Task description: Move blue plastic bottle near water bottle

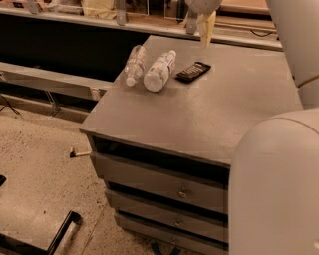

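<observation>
The blue plastic bottle (159,71), thick and pale with a white cap and a large whitish label, lies on its side at the far left of the grey cabinet top (199,114). The water bottle (133,64), slimmer, clear and ribbed, lies right beside it on its left, nearly touching. My gripper (204,27) hangs above the back of the cabinet top, up and to the right of both bottles, and holds nothing that I can see.
A black flat device (193,71) lies just right of the blue plastic bottle. My white arm (279,189) fills the right foreground. Drawers (164,184) face front below the top. A shelf (99,12) runs behind. A black frame (60,231) lies on the floor.
</observation>
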Action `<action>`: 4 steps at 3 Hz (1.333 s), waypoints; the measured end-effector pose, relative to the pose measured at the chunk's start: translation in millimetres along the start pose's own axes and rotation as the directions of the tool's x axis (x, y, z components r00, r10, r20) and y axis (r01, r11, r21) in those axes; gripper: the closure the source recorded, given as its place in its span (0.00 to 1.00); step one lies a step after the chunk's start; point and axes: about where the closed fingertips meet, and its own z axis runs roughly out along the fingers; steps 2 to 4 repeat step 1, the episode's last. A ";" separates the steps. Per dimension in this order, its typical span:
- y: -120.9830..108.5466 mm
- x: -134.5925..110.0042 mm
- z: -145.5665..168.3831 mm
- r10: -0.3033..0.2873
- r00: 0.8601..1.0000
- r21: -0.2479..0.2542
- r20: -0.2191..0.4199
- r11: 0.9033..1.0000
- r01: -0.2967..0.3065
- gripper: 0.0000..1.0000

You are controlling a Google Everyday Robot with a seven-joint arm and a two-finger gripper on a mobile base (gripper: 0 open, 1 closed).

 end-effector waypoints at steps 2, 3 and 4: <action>2.2 0.5 1.8 0.004 1.000 0.000 0.002 1.000 -0.004 0.00; 2.2 0.5 1.8 0.004 1.000 0.000 0.002 1.000 -0.004 0.00; 2.2 0.5 1.8 0.004 1.000 0.000 0.002 1.000 -0.004 0.00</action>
